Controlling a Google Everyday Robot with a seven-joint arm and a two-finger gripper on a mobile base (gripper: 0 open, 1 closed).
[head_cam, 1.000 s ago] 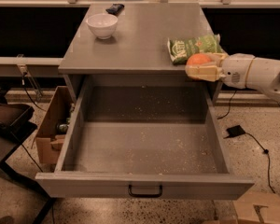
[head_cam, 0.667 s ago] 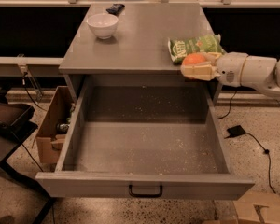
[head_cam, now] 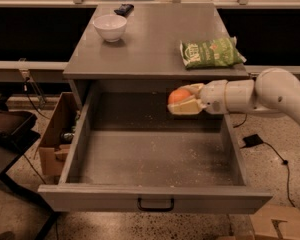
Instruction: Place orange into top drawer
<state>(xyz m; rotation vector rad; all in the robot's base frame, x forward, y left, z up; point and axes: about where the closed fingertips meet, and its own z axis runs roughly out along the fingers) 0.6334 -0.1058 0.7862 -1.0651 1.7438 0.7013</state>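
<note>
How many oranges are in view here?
1. The orange is held by the gripper, fingers closed on it, over the back right of the open top drawer, not yet on its floor. More could be hidden in the cardboard box at left.

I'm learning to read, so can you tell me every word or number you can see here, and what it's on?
Green bag on the cabinet top: a white patch with print, too blurred to read.
White bowl, top drawer, cardboard box: no writing to be seen.
Gripper, holding the orange above the top drawer: no writing to be seen.
</note>
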